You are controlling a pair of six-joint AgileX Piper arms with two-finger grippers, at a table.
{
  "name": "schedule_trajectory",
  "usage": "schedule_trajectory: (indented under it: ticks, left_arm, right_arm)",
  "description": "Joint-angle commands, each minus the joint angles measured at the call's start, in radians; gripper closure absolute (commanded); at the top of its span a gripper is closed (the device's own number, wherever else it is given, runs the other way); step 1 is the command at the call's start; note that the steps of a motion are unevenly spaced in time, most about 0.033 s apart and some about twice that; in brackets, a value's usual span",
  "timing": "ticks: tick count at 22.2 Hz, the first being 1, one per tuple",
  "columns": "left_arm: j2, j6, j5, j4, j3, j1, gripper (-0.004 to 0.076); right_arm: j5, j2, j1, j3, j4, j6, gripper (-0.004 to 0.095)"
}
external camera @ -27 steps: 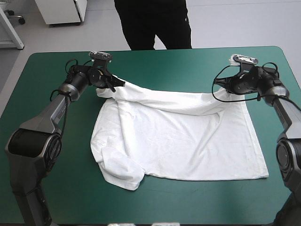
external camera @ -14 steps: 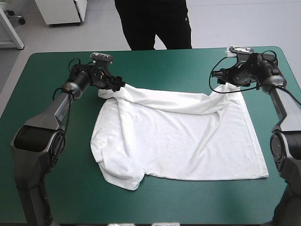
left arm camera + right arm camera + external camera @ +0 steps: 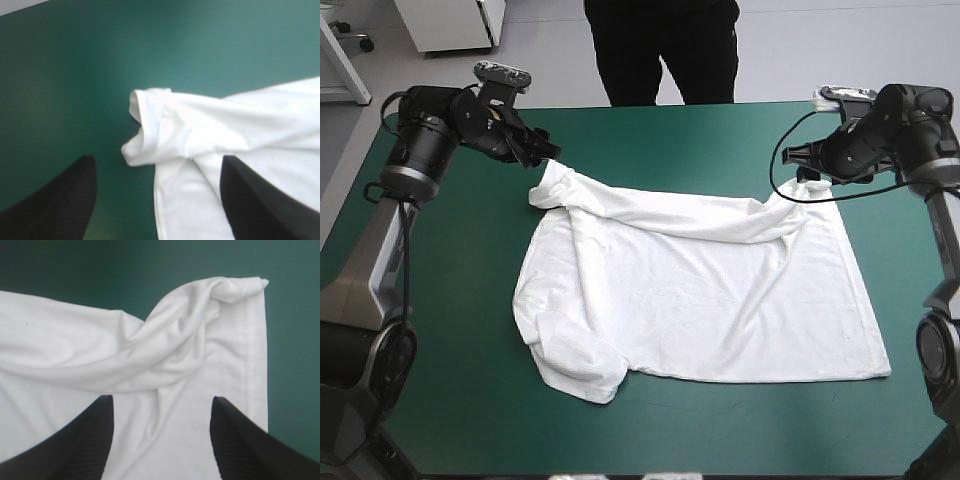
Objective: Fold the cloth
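Note:
The white T-shirt (image 3: 700,290) lies spread on the teal-green cover, its far edge rolled into a rumpled band and its near left sleeve crumpled (image 3: 575,365). My left gripper (image 3: 542,152) hovers open just beyond the shirt's far left corner. In the left wrist view that corner (image 3: 170,130) lies loose ahead of the left gripper (image 3: 157,200), touching neither finger. My right gripper (image 3: 812,162) hangs open over the far right corner. The right wrist view shows the twisted corner (image 3: 200,305) ahead of the right gripper (image 3: 161,440), whose black fingers (image 3: 75,445) stand apart above flat cloth.
A strip of teal-green cover (image 3: 660,140) runs between the shirt's far edge and the table's far edge. Wider strips of cover flank the shirt left (image 3: 450,300) and right (image 3: 910,280). The near hem sits a little back from the front edge.
Both grippers have opened and let go of the shirt's far corners, which now rest on the table. The left arm has risen and drawn back to the left; the right has lifted slightly.

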Motion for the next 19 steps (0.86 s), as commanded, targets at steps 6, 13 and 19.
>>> schedule_trajectory:
  ticks: [6, 13, 19]
  left_arm:
    - [-0.276, -0.071, 0.199, 0.043, 0.155, -0.001, 0.0315]
    - [-0.383, -0.167, 0.199, -0.021, 0.506, -0.001, 0.0313]
    - [-0.384, -0.195, 0.193, -0.014, 0.601, -0.001, 0.0313]
  right_arm:
    - [0.016, -0.177, 0.001, -0.036, 0.004, -0.010, 0.0399]
    - [0.043, -0.182, 0.001, -0.036, 0.000, -0.010, 0.0399]
    - [0.043, -0.208, 0.001, -0.011, 0.000, -0.002, 0.0399]
